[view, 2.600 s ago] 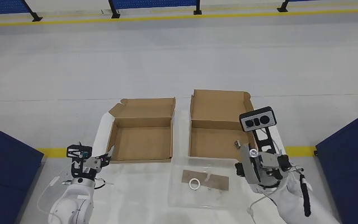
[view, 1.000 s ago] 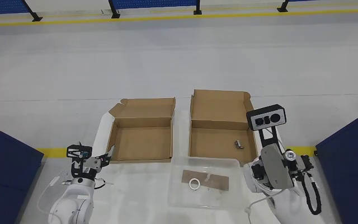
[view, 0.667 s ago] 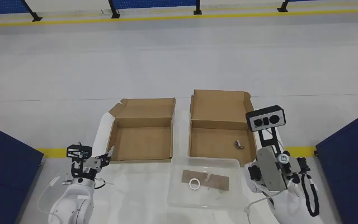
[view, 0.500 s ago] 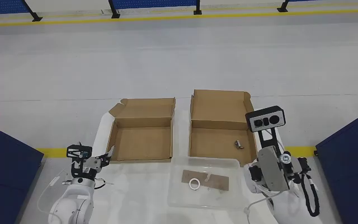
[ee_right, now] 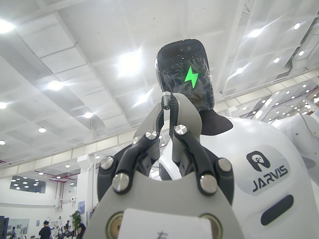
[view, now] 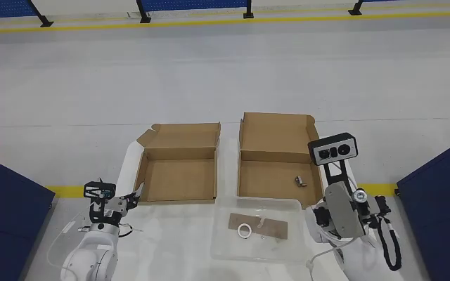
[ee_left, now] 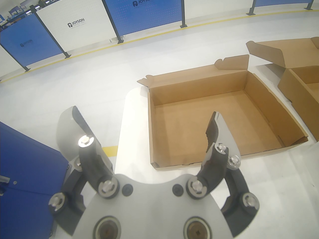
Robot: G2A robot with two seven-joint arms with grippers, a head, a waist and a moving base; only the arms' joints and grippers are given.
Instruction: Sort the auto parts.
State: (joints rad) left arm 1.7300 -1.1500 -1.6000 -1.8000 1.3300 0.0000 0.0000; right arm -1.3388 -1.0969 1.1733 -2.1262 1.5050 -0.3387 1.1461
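Note:
My right gripper [ee_right: 167,100] points up toward the robot's head, shut on a small metal bolt-like part [ee_right: 166,99]. In the top view the right arm [view: 343,214] stands just right of a clear plastic tray [view: 228,247]. The tray holds a white ring [view: 245,230] and a brown cardboard strip [view: 271,225]. One small metal part [view: 300,180] lies in the right cardboard box [view: 274,126]. The left cardboard box [view: 179,180] [ee_left: 219,115] has nothing in it. My left gripper [view: 131,198] [ee_left: 144,115] is open and holds nothing, at the left box's near left corner.
Both boxes stand side by side with lids folded back, behind the tray. The right box's far left corner shows in the left wrist view. Blue panels [view: 17,211] flank the white table [view: 176,232] on both sides.
The right arm has swung away from the tray's right edge to the right, then eased slightly back. The left arm has not moved.

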